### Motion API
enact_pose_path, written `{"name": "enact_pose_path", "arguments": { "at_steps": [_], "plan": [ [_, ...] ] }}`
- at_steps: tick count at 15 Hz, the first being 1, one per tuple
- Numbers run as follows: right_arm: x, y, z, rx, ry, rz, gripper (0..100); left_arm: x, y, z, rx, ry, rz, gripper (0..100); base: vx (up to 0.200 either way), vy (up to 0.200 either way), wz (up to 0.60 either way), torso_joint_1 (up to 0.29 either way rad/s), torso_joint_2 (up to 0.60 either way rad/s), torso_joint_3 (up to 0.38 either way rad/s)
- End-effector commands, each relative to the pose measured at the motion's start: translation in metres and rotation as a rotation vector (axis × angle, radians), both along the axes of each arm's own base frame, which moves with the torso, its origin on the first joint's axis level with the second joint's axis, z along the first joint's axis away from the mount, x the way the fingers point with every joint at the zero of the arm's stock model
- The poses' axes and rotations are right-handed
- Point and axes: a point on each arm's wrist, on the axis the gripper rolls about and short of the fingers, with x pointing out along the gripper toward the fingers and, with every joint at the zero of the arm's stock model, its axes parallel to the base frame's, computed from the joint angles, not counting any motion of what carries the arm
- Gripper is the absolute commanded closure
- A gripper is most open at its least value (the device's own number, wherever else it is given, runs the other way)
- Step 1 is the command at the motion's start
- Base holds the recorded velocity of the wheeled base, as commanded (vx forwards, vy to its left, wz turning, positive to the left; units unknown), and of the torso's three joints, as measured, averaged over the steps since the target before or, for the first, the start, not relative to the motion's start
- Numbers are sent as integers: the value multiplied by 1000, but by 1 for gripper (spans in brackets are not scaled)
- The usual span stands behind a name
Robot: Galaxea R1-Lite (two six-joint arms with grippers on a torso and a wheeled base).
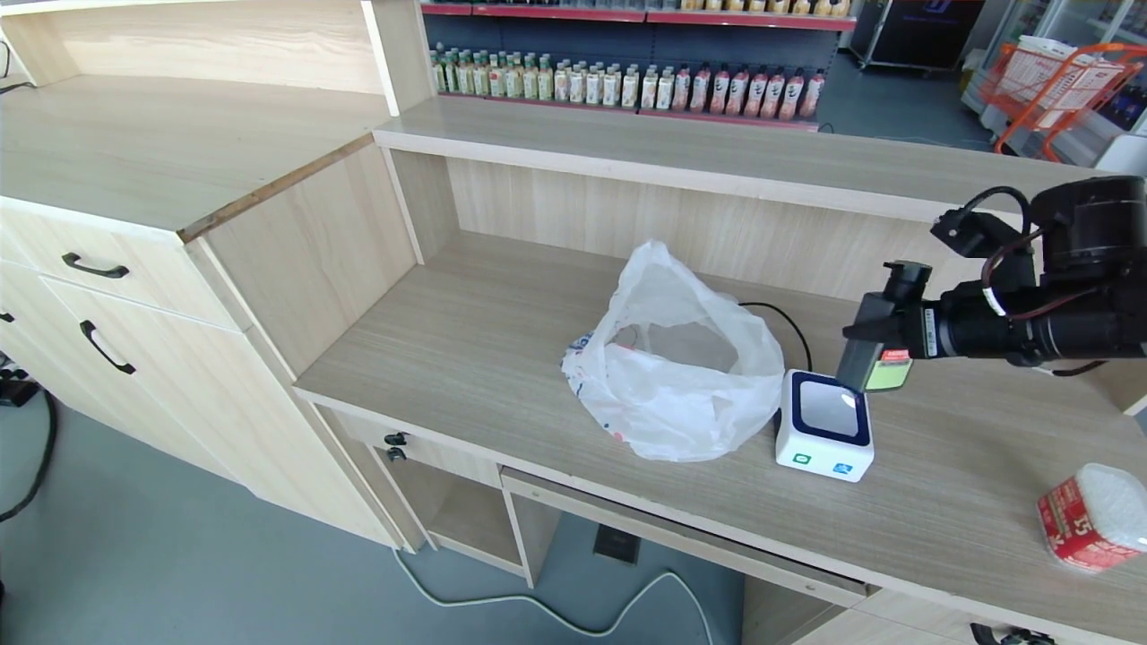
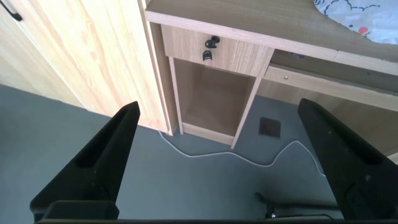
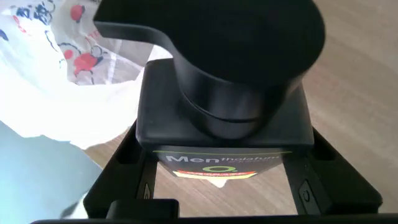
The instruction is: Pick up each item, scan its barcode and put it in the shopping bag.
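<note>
The right pincer [image 1: 907, 336] is clamping a dark bottle with a black cap [image 1: 876, 351] across its body, with the fingers [image 3: 115, 186] pressing on either flank. It is holding the bottle tilted in the air just above the barcode scanner [image 1: 824, 432], so that the labelled lower end is facing the scanner's glass window. That pose suits reading the code, so the scanning step seems to be in hand rather than the bagging. The scanner is sitting near the front edge of the table [image 1: 502, 349], toward its right half, with its black cable [image 1: 781, 313] running off toward the back edge. Touching the scanner on its left, the white plastic shopping bag [image 1: 681, 376] is standing with its mouth gaping upward, which leaves a ready opening for a short carry across once the code registers. A red and white packet [image 1: 1095, 518] is lying well apart, by the front right corner of the table, and is probably waiting its turn. The left pincer [image 2: 219, 112] is hanging below the table's front edge over the grey floor [image 2: 74, 130], with its jaws spread apart and gripping nothing, and it seems to be parked out of the working arm's way.
</note>
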Motion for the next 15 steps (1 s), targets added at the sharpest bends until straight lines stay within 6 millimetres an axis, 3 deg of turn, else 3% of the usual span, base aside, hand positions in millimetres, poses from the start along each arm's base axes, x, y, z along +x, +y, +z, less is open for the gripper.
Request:
{"name": "enact_pose_path", "arguments": {
  "at_steps": [1, 3, 5, 12, 15],
  "plan": [
    [-69, -27, 47, -358, -299, 65, 100, 0, 0, 0, 0, 0, 0, 0, 0, 0, 0, 0, 0, 0],
    [-84, -29, 52, -368, -381, 103, 100, 0, 0, 0, 0, 0, 0, 0, 0, 0, 0, 0, 0, 0],
    [-90, -31, 45, -418, -416, 124, 100, 0, 0, 0, 0, 0, 0, 0, 0, 0, 0, 0, 0, 0],
    [-85, -31, 35, -394, -408, 158, 100, 0, 0, 0, 0, 0, 0, 0, 0, 0, 514, 3, 1, 1],
    [-74, -32, 33, -264, -367, 114, 100, 0, 0, 0, 0, 0, 0, 0, 0, 0, 400, 3, 3, 0]
  ]
}}
